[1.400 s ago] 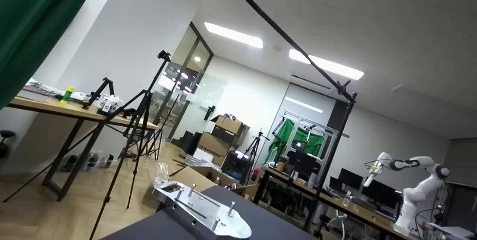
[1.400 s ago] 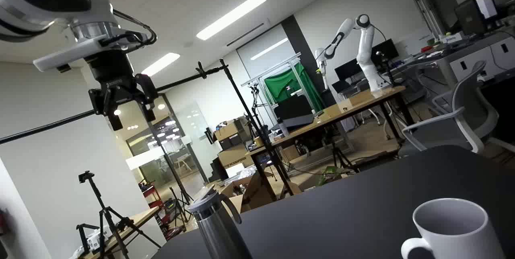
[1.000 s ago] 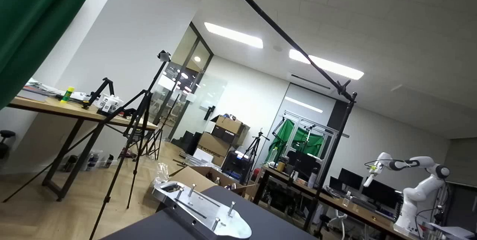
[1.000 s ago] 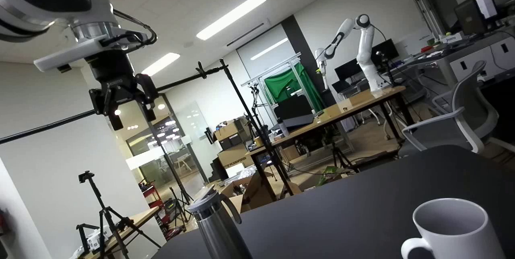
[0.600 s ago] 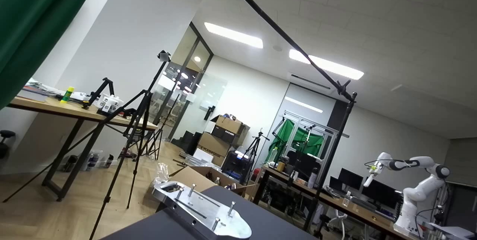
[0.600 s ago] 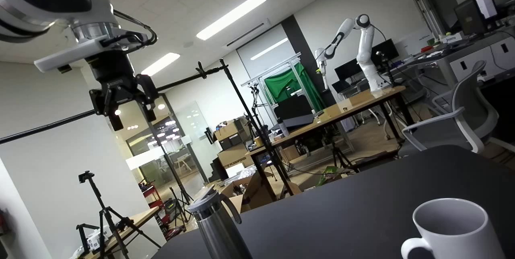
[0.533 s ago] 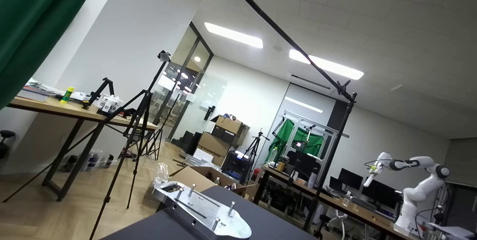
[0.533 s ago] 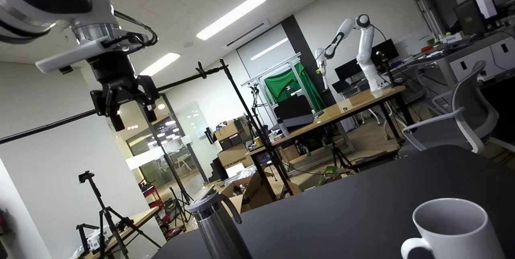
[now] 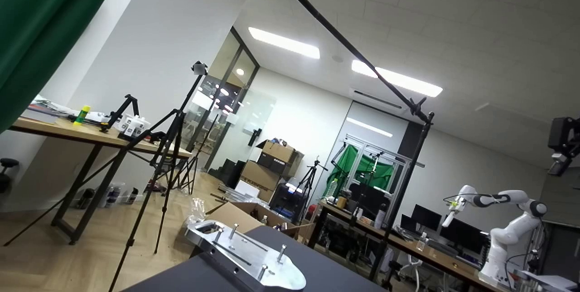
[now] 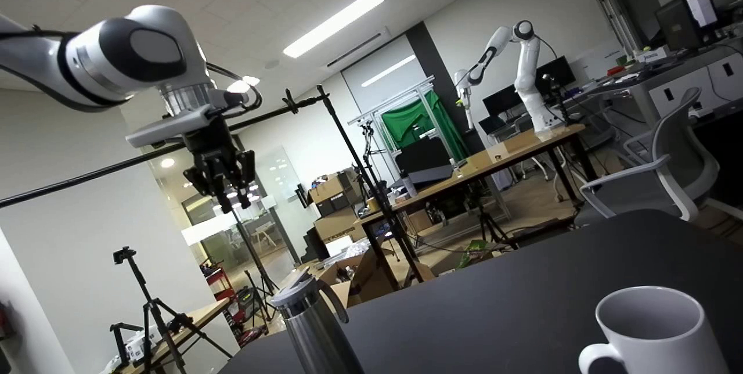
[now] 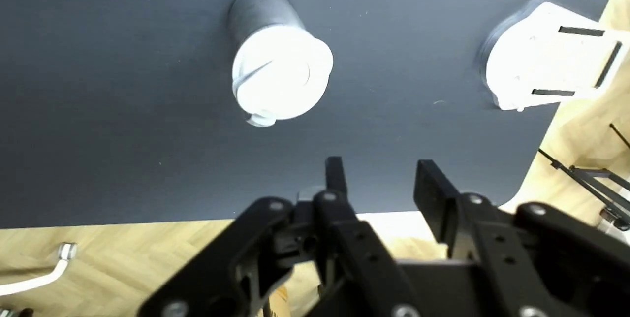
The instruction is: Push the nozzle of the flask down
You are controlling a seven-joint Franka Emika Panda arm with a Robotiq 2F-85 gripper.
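Observation:
The flask point(image 10: 322, 336), a dark metal jug with a grey lid and a curved handle, stands on the black table. Its nozzle point(image 10: 300, 277) sticks up at a slant from the lid. From above, the wrist view shows the flask's bright, washed-out lid point(image 11: 285, 73) up and left of the jaws. My gripper point(image 10: 235, 207) hangs above and to the left of the flask in that exterior view, apart from it. In the wrist view the gripper point(image 11: 380, 162) is part-way open, with an empty gap between its fingers. Only its edge shows at the right of an exterior view point(image 9: 559, 165).
A white mug point(image 10: 659, 327) stands on the black table point(image 10: 493, 304). A metal plate with upright pegs point(image 9: 253, 255) lies near the table's edge, also seen as a bright plate point(image 11: 546, 61). A black pole point(image 10: 348, 153) rises behind the table.
My arm has moved right and lower in an exterior view, toward the flask, and its gripper has entered at the right edge elsewhere. The jaws have drawn closer together. The flask and mug stay put.

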